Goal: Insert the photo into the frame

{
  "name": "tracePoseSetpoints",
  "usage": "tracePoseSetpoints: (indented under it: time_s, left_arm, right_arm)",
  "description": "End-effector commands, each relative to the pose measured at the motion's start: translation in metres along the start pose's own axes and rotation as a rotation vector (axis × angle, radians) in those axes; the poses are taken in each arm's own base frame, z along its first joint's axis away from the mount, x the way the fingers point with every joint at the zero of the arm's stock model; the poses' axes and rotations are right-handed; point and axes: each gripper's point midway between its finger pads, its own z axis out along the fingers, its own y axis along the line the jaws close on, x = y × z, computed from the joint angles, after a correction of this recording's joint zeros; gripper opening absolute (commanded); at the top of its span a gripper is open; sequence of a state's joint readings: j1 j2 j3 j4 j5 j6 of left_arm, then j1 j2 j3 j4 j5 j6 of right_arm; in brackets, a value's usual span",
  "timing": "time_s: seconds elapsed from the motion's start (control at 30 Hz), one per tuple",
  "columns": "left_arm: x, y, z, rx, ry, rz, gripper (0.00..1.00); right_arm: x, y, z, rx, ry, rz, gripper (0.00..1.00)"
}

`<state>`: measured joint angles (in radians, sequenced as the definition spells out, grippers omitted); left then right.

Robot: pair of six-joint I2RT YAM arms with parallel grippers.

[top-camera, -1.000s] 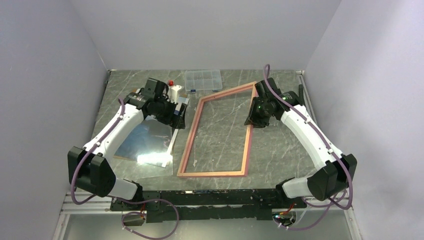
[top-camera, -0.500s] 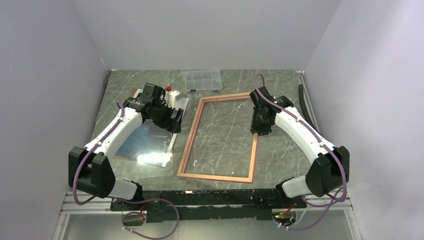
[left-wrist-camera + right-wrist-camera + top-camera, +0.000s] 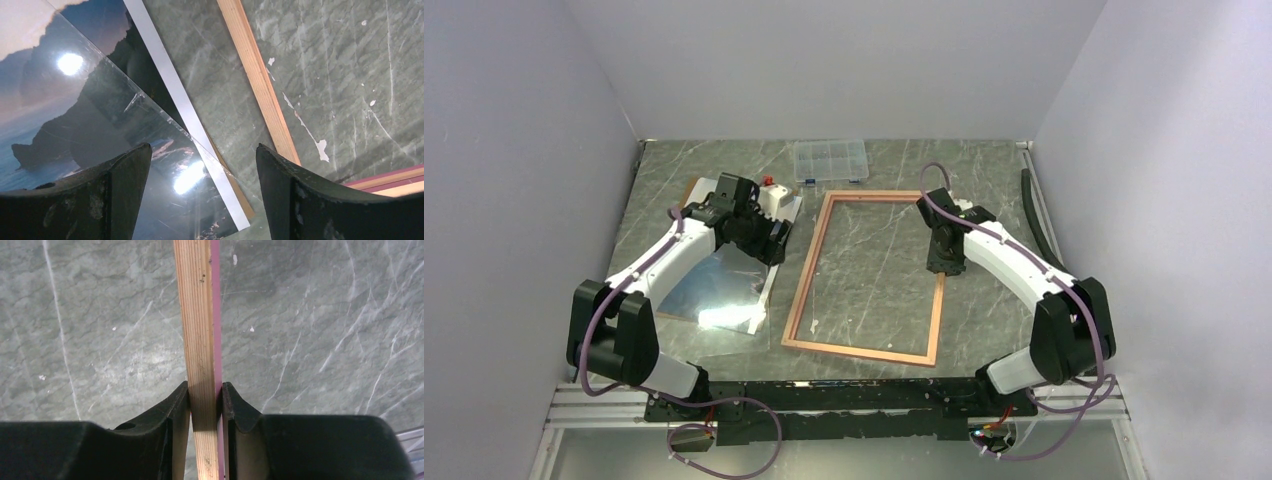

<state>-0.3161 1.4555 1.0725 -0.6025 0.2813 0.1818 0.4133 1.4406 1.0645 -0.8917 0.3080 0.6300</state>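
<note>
While left hand (image 3: 202, 155) gapes empty, right hand (image 3: 205, 390) pinches frame (image 3: 197, 300).

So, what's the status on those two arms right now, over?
Right jaws clamped on side rail of thin rectangular pink-and-wood picture frame. Left jaws open, empty, over glossy mountain photo. Clear sheet overlaps photo.

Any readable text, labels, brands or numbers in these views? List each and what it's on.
None can be read in any view.
The photo shows only landscape, no caption.
The frame is bare wood and pink, unmarked.
The clear compartment box is too small to show any label.
</note>
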Motion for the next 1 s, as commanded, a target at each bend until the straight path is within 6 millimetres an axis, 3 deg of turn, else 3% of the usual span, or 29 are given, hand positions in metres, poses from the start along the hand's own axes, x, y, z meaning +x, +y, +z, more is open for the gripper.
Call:
tracePoseSetpoints:
  time_s: [0.0, 0.23, 0.47, 0.53, 0.67, 0.83, 0.97]
  left_arm:
    - [-0.017, 0.007, 0.003, -0.015, -0.057, 0.054, 0.81]
    - [-0.01, 0.02, 0.029, -0.043, -0.049, 0.095, 0.78]
    - [-0.001, 0.02, 0.045, -0.017, -0.03, 0.113, 0.77]
    - [0.002, 0.021, 0.049, -0.021, -0.037, 0.131, 0.76]
    - [0.008, 0.026, 0.056, -0.04, -0.035, 0.167, 0.76]
    - [0.015, 0.032, 0.066, -0.066, 0.0, 0.192, 0.77]
    - [0.02, 0.022, 0.071, -0.066, 0.006, 0.246, 0.77]
  right_arm:
    - [-0.019, 0.0, 0.015, 0.042, -0.084, -0.006, 0.03]
    - [0.002, 0.0, 0.047, 0.078, -0.034, -0.029, 0.04]
    - [0.006, 0.004, 0.066, 0.092, -0.011, -0.05, 0.09]
    - [0.009, 0.004, 0.071, 0.096, 0.0, -0.058, 0.18]
    - [0.013, 0.004, 0.078, 0.096, 0.01, -0.064, 0.51]
    - [0.011, 0.006, 0.08, 0.07, 0.01, -0.055, 0.65]
    - [0.002, 0.007, 0.084, 0.048, 0.019, -0.027, 0.66]
